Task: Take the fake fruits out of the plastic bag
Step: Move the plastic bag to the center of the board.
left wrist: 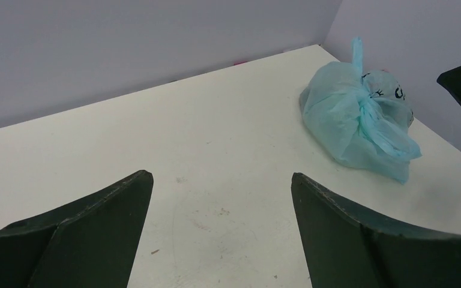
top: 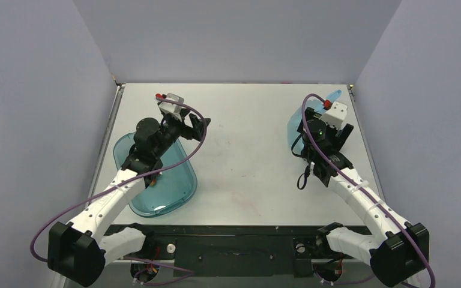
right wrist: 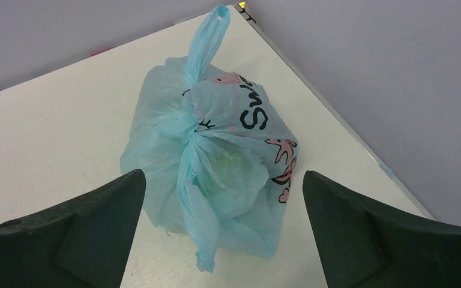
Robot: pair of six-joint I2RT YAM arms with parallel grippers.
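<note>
The plastic bag (right wrist: pixel 216 150) lies on the table (top: pixel 246 150) at 2 o'clock. The right gripper (right wrist: pixel 222 174) faces it, wide open and empty. The left gripper (left wrist: pixel 221 175) is likewise.

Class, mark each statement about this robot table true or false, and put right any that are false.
1. The plastic bag lies near the far right corner of the table. True.
2. The right gripper is shut on the bag. False: it is open, its fingers wide apart, with the bag ahead of it.
3. The teal tray lies on the left, partly under the left arm. True.
4. A green apple lies out on the table. False: no fruit shows outside the bag, which is bunched closed.
5. The left gripper holds the tray. False: it is open and empty over bare table.
</note>
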